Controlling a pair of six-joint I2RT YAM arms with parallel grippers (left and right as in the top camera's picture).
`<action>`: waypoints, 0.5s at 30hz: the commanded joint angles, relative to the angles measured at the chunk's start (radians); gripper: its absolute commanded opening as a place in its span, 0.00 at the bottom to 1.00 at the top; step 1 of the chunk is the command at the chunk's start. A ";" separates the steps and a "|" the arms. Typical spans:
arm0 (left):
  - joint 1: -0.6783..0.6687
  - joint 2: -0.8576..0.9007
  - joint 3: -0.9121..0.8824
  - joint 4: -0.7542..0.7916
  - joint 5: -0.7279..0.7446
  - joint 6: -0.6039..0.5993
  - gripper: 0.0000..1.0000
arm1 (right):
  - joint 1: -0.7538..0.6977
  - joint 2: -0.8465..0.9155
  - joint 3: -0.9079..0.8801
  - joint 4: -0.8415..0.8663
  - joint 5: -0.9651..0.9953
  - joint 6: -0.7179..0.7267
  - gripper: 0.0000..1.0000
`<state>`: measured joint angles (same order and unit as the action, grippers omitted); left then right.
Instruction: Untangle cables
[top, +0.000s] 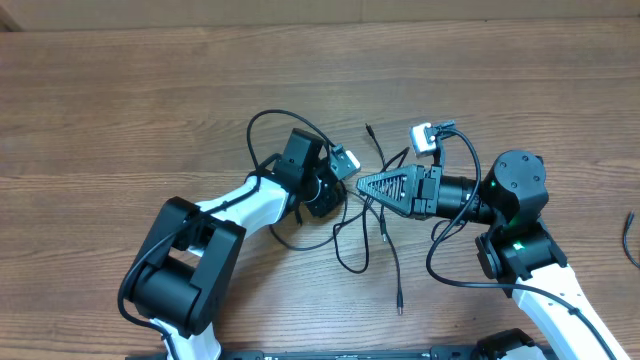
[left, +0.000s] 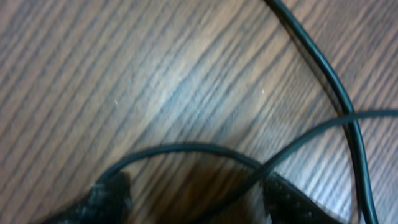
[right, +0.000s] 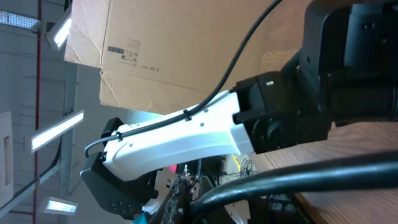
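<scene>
Left gripper (left: 194, 198) was open, fingertips spread astride one strand. Right gripper (top: 362, 184) was seen edge-on; it was closed. Cables (left: 333, 81) lay loosely tangled mid-table (top: 120, 90), one strand trailing toward the near edge. Judged light, limp, slippery. Best pinched on a free strand near a plug, not at crossings.

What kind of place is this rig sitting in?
Probably a lab or workshop in a warehouse-like hall, not a home. The right wrist view shows ceiling strip lights and a big cardboard box behind the left arm; overhead, a wood-grain table with thin black cables.
</scene>
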<state>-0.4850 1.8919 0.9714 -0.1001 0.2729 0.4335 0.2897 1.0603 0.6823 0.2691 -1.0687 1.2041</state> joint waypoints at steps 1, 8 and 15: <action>-0.009 0.033 0.007 0.009 0.004 0.016 0.49 | -0.003 -0.008 0.011 0.003 -0.002 -0.009 0.04; -0.005 0.020 0.008 0.076 -0.340 -0.035 0.04 | -0.003 -0.008 0.011 -0.071 0.022 -0.057 0.04; 0.027 -0.031 0.008 -0.007 -0.836 -0.151 0.04 | -0.005 -0.008 0.011 -0.145 0.076 -0.183 0.04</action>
<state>-0.4839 1.8954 0.9756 -0.0765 -0.2798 0.3668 0.2893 1.0603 0.6823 0.1215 -1.0386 1.1057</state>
